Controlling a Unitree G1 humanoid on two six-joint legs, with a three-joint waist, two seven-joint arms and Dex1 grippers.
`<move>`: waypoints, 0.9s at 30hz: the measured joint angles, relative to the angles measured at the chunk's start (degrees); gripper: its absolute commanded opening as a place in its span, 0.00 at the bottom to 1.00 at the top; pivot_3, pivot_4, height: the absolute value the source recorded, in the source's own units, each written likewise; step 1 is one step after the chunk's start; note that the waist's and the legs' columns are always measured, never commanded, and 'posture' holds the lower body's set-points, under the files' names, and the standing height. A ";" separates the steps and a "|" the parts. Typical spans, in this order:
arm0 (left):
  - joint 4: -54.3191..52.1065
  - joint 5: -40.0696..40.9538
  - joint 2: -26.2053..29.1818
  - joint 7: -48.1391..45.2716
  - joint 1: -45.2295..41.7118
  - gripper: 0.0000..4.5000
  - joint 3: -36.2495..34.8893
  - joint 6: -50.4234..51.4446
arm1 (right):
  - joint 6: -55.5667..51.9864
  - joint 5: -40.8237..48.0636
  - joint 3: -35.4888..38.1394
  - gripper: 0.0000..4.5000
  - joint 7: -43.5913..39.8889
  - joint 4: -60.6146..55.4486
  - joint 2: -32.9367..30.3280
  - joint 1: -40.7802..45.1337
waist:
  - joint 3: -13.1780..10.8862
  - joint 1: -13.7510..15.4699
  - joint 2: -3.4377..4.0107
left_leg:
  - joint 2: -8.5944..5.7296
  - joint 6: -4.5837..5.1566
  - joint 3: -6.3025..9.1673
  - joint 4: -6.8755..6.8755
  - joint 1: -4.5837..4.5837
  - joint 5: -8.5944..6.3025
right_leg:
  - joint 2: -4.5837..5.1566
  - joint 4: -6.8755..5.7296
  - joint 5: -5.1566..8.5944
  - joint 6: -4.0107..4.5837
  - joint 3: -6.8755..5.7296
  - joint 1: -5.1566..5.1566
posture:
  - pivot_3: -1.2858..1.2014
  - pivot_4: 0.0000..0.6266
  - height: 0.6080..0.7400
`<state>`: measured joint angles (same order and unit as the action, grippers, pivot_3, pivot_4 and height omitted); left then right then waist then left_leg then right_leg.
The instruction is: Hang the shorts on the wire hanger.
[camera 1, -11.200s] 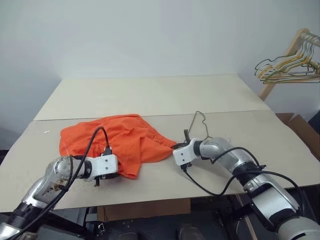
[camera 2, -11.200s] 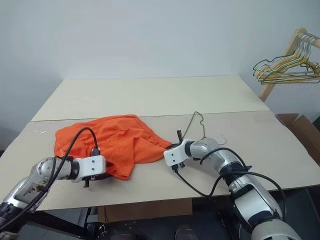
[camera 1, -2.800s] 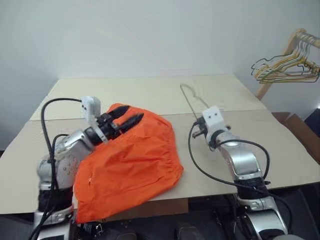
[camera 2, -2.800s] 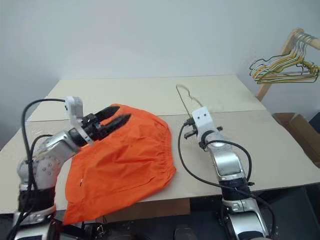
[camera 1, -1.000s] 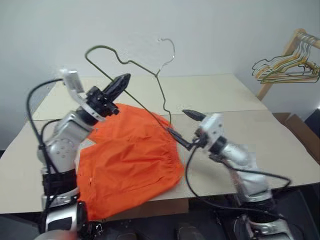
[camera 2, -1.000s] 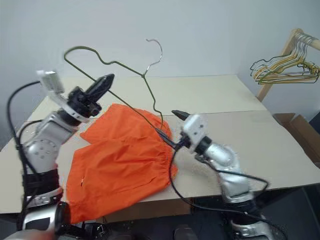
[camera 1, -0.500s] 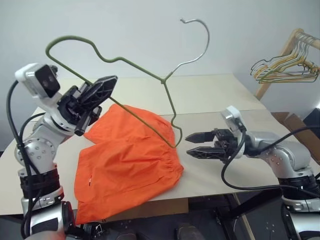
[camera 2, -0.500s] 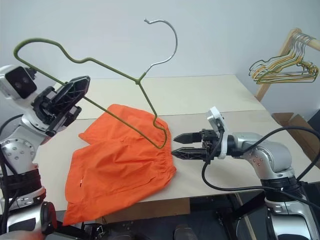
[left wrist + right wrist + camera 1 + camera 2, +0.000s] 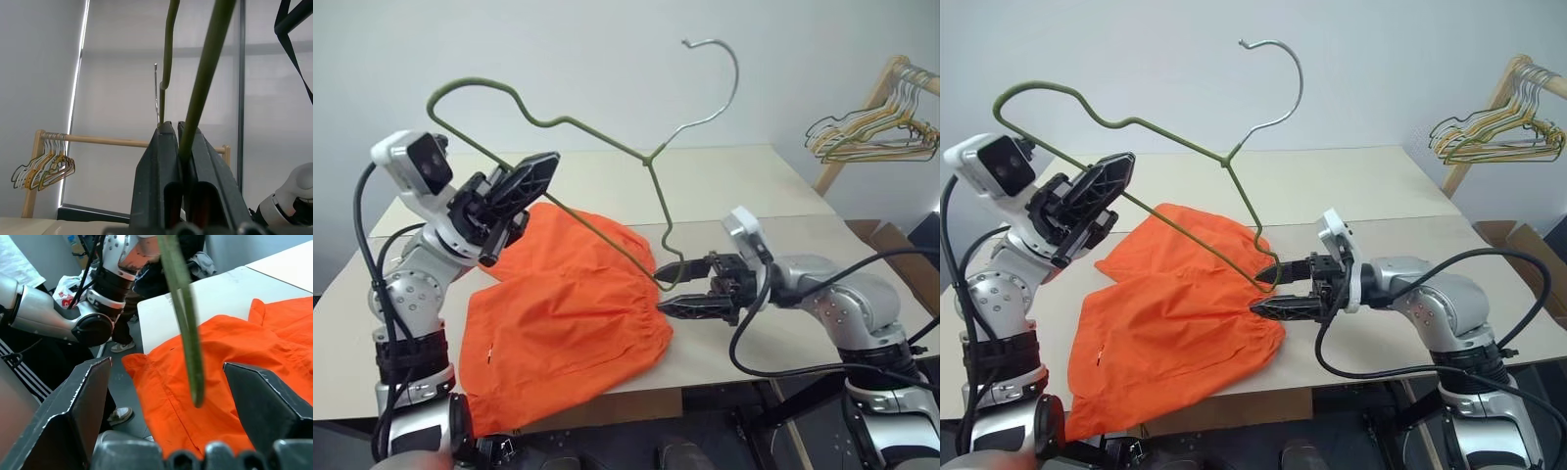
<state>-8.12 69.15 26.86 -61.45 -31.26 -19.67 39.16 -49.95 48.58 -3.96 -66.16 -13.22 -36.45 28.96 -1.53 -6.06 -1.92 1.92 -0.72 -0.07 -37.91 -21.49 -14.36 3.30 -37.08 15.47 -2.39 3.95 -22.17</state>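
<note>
Orange shorts point(image 9: 570, 313) lay flat on the desk point(image 9: 862, 264). The left tool point(image 9: 524, 181) clamped the wire hanger point(image 9: 607, 147) aloft; the right tool point(image 9: 1278, 289), fingers apart, should grip the lower corner squarely before threading.

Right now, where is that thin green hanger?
The wire hanger is up in the air above the shorts, clamped along one side in the left pincer, its lower corner between the right pincer's open fingers.
</note>
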 measured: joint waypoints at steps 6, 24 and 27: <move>0.00 -0.06 -0.23 0.09 0.02 0.00 0.21 -0.15 | -0.29 -0.04 0.01 0.25 1.57 0.27 1.15 0.00 | 0.00 -0.36 0.00 | 0.01 0.00 0.01 0.00 0.00 0.00 | 0.00 0.00 0.00 0.00 0.00 0.00 | 0.47 0.00 1.00; 0.58 -19.78 5.71 2.20 8.31 0.59 12.76 -3.55 | -4.00 3.90 4.36 0.00 7.18 -0.28 3.18 -1.92 | -0.04 -0.96 0.07 | -0.02 0.01 0.02 0.00 -0.06 -0.01 | 0.01 0.01 0.00 0.00 0.00 -0.07 | 0.47 0.00 1.00; 1.68 -27.39 9.12 0.42 12.98 0.81 17.60 -5.47 | -6.15 6.57 8.29 0.00 8.49 -2.27 -0.25 -5.33 | -0.11 -0.97 0.17 | 0.00 0.03 0.03 0.02 -0.14 -0.02 | 0.00 0.02 0.01 0.00 -0.02 -0.12 | 0.46 0.00 1.00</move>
<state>-6.44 41.76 35.99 -61.03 -18.28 -2.08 33.68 -56.10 55.15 4.33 -57.68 -15.49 -36.70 23.63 -1.64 -7.03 -1.75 1.92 -0.69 -0.05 -37.90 -21.63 -14.38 3.30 -37.06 15.48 -2.39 3.93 -22.28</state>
